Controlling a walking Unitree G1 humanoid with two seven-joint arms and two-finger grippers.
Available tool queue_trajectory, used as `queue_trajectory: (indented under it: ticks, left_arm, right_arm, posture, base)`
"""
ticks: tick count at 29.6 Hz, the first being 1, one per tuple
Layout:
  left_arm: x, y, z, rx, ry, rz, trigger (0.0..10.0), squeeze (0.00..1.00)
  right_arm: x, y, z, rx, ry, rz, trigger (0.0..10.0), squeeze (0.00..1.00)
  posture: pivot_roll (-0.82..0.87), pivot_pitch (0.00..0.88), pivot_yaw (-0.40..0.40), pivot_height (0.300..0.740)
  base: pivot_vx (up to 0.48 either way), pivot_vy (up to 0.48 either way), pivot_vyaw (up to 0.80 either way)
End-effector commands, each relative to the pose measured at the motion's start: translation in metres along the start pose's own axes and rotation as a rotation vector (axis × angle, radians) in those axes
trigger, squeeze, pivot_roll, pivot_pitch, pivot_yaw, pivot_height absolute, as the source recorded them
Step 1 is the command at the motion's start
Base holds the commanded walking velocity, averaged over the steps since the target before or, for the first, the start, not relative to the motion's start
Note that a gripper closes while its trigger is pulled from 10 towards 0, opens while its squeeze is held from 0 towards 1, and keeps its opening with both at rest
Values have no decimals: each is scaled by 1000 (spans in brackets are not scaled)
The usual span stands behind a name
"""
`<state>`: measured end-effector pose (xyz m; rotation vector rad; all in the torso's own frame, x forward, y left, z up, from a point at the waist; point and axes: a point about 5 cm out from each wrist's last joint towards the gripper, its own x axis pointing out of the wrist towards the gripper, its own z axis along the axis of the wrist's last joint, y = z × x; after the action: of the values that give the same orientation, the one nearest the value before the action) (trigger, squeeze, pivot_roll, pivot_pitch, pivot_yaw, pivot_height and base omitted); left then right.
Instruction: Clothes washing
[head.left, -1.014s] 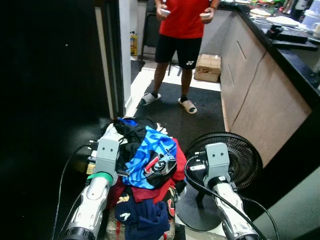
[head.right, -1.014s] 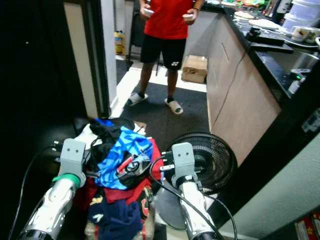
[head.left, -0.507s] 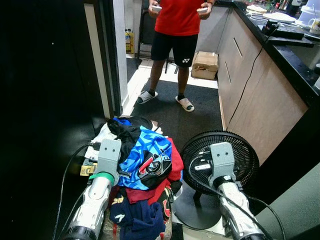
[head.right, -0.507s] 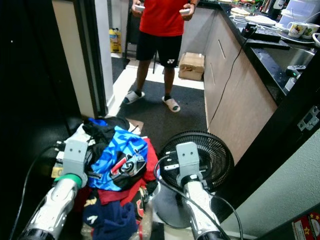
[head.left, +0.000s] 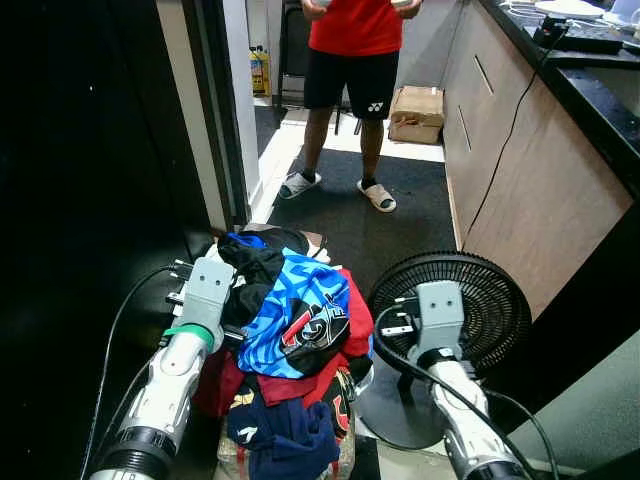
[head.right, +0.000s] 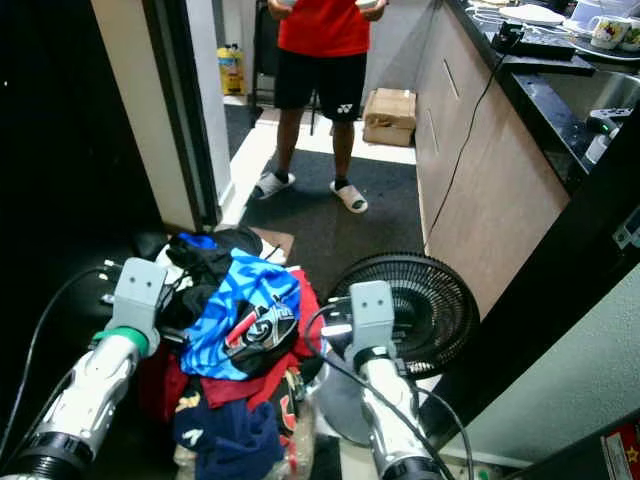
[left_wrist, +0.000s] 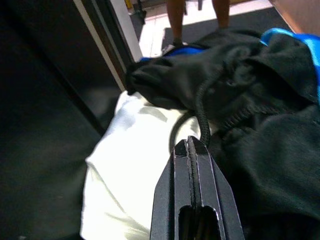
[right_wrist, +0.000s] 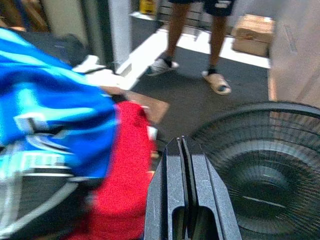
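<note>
- Left end effector (left_wrist: 190, 145) and right end effector (right_wrist: 181, 144), both pressed together, holding nothing, flank the clothes pile (head.left: 290, 330).
- Risk: right arm could strike the nearby fan (head.left: 480, 310).

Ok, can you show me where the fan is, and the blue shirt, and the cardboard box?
fan (head.left: 485, 300): left eye view, on its round black grille.
blue shirt (head.left: 290, 310): left eye view, on the patterned blue cloth atop the pile.
cardboard box (head.left: 418, 113): left eye view, on its brown front face.

Small white logo on the hem of the person's black shorts (head.left: 377, 78); letters too small to read; graphics on the blue jersey (head.left: 296, 312) illegible; no other text legible.
</note>
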<state>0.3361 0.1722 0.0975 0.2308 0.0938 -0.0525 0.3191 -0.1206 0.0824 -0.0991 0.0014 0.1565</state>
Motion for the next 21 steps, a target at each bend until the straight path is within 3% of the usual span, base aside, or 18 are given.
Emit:
queue_trajectory:
  ticks: [1, 6, 12, 13, 15, 16, 21]
  left_arm:
    - [2, -6, -1, -15, 17, -15, 10000, 0]
    - [4, -9, 3, -30, 3, -15, 10000, 0]
    - [3, -8, 3, -39, 1, -13, 10000, 0]
    - [2, -7, 3, -41, 3, -11, 10000, 0]
    - [2, -7, 2, -42, 4, -10, 10000, 0]
    - [1, -6, 2, -45, 6, -6, 10000, 0]
    - [0, -4, 1, -46, 8, 1, 10000, 0]
  right_arm:
    - [2, 9, 4, -1, -7, 34, 10000, 0]
    - [4, 14, 9, 8, -19, 62, 10000, 0]
    - [6, 21, 13, -29, -28, 226, 10000, 0]
    - [6, 21, 10, -42, -15, 226, 10000, 325]
    - [7, 20, 7, -49, -5, 222, 10000, 325]
    - [7, 20, 2, -46, 19, 218, 10000, 1000]
    - [10, 20, -5, -25, 67, 222, 10000, 1000]
  posture:
    - [-17, 44, 36, 740]
    - [-24, 44, 31, 740]
    - [-22, 44, 24, 740]
    - [-19, 45, 22, 740]
    - [-19, 45, 22, 740]
    - [-16, 47, 21, 740]
    - [-7, 57, 21, 740]
  base:
    - [0, 0, 0]
    - [0, 0, 0]
    - [0, 0, 0]
    - [0, 0, 0]
    - [0, 0, 0]
    - [0, 0, 0]
    - [0, 0, 0]
